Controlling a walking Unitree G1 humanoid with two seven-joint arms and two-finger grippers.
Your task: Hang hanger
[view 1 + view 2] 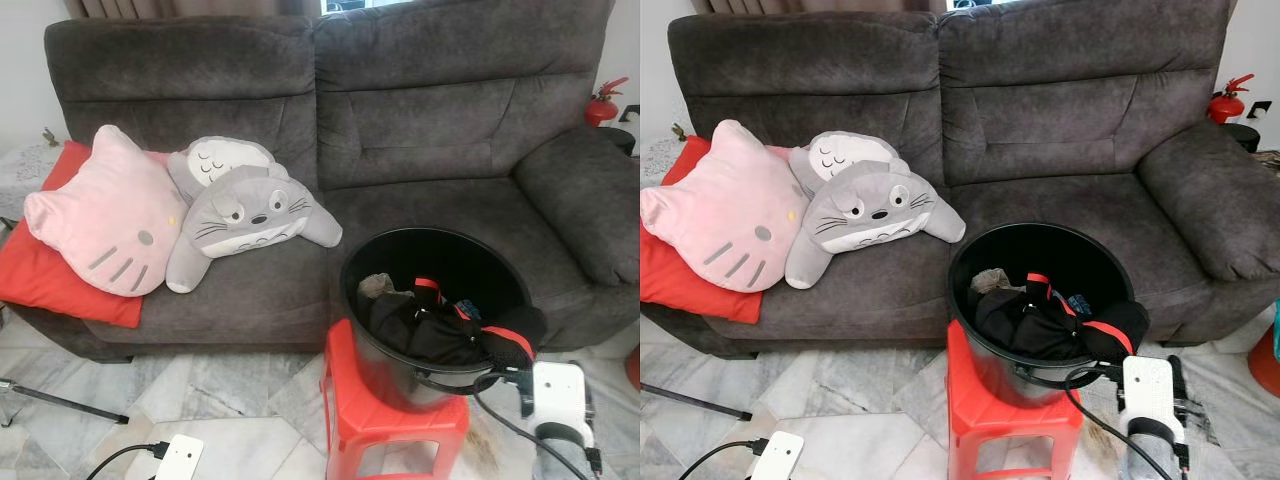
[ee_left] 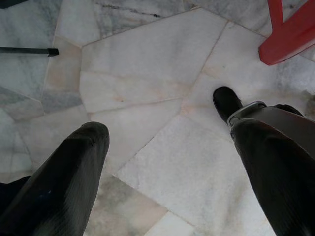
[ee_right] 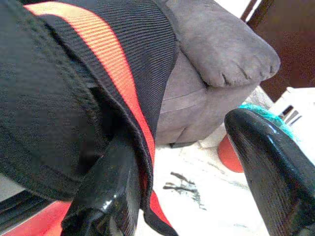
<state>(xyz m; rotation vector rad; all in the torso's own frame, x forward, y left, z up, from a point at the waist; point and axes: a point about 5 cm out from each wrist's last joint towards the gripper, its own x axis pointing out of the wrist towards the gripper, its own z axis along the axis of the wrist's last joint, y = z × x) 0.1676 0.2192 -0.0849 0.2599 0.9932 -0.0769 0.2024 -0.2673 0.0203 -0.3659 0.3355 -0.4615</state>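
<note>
The right gripper [image 3: 182,172] is at the near rim of the black bucket [image 1: 400,250], and its two fingers stand wide apart, holding nothing. One finger [image 3: 108,196] lies against the black garment with the orange stripe [image 3: 113,69] that hangs over the rim just beside it; the other finger is out in free air on the side of the sofa arm [image 3: 221,54]. The bucket stands on a red stool [image 1: 395,410], to the left of the gripper. I cannot see a hanger in any view; it may be hidden among the clothes [image 1: 1040,320] in the bucket, so the thing to hang is not located yet.

To do this step well, I think the gripper should go over the rim and close on one clear piece, not on a bundle. The rim is hard and the stool is narrow, so a push sideways could tip the bucket.

The left gripper [image 2: 162,162] hangs over the marble floor [image 2: 147,73], also wide and empty, with much free room around it.
</note>
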